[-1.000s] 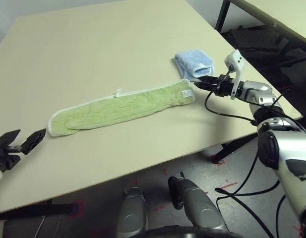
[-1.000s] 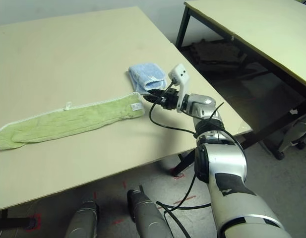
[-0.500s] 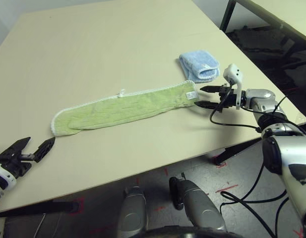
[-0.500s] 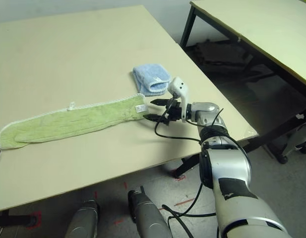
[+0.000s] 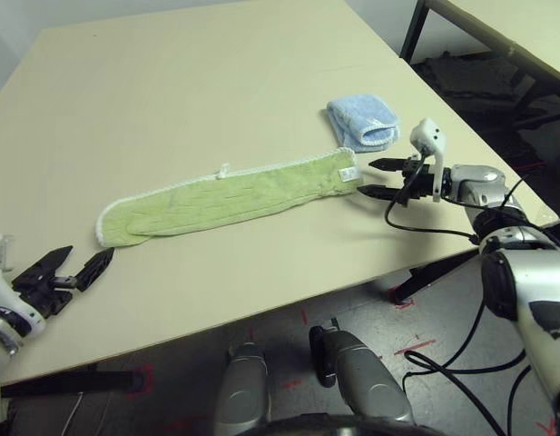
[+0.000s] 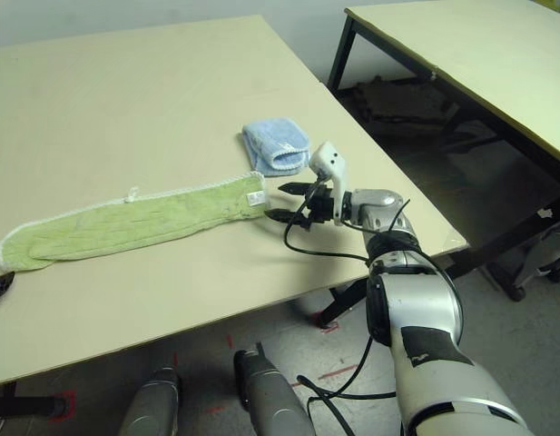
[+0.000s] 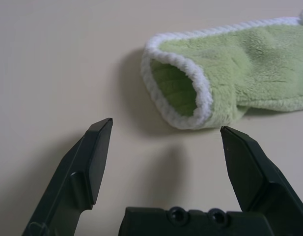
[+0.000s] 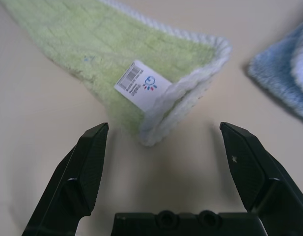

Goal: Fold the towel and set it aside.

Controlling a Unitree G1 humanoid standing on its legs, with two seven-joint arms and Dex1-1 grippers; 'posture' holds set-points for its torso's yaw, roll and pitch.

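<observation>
The light green towel lies on the table as a long narrow folded strip with white edging, running from lower left to upper right. Its white tag sits at the right end. My right gripper hovers open just off that right end, its fingers either side of the towel's corner with nothing held. My left gripper stands open a short way off the towel's rolled left end, near the table's front edge.
A small folded light blue cloth lies just beyond the towel's right end, close to my right gripper. The table edge runs right behind that gripper. A second table stands further right.
My right gripper has opened wide and dropped from beside the blue cloth to the towel's right end. My left gripper has come down a little, still open.
</observation>
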